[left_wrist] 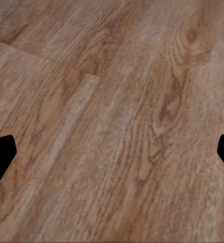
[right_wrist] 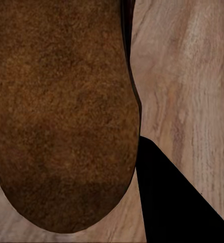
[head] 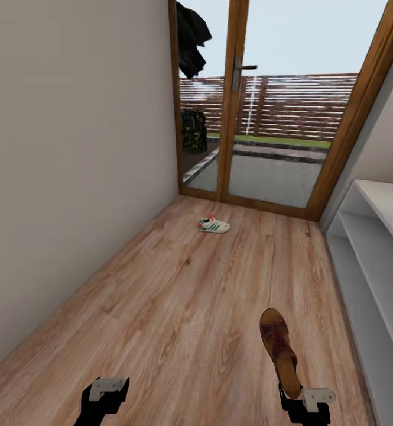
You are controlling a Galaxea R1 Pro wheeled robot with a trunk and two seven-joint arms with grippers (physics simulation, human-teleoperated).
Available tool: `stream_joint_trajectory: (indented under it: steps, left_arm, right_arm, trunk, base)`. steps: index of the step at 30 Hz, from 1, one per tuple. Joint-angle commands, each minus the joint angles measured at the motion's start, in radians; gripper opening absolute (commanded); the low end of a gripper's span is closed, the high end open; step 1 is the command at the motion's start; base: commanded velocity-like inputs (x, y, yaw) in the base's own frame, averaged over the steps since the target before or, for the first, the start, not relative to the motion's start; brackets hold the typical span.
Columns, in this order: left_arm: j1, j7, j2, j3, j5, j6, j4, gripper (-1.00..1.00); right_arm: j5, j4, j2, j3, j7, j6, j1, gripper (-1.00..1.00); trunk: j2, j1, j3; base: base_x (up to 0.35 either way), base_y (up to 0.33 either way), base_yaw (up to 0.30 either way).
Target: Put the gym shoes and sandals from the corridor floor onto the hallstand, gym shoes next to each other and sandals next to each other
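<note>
Head view: my right gripper (head: pixel 305 397) is pinching one sandal (head: pixel 280 349). One gym shoe (head: pixel 214 224) waits on the floor (head: pixel 161 296). My left gripper (head: pixel 104 395) is spread, holding nothing. Rack (head: pixel 373 248) looks bare.

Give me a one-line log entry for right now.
right hand: shut on sandal | left hand: open, empty | gym shoe: on corridor floor near door | hallstand: at right

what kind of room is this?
Likely a home entrance corridor: a glazed wooden door opening onto a yard, wood-plank floor between close walls, a pale shoe rack on the right, and a gym shoe lying loose.
</note>
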Motion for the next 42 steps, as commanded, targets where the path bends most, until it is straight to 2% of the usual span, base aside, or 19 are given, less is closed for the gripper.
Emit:
stream_joint_trajectory:
  steps: [1,18,42]
  left_arm:
    - [0.000,-0.009,0.000,0.004,0.006,-0.002,0.001,1.00]
    - [0.000,-0.009,0.000,0.004,0.006,-0.002,0.001,1.00]
    - [0.000,-0.009,-0.002,0.004,0.005,-0.002,0.001,1.00]
  right_arm:
    - [0.007,0.001,0.001,-0.004,0.000,-0.003,-0.001,-1.00]
    - [0.007,-0.001,0.001,-0.004,0.000,-0.002,-0.001,-1.00]
    - [0.009,0.000,0.000,-0.004,0.002,-0.002,-0.001,-1.00]
  trunk:
    - [0.000,0.000,0.000]
    - [0.000,0.000,0.012]
    - [0.000,0.000,0.013]
  base:
    - [0.333,0.140,-0.273]
    - [0.333,0.142,-0.263]
    - [0.333,0.142,-0.020]
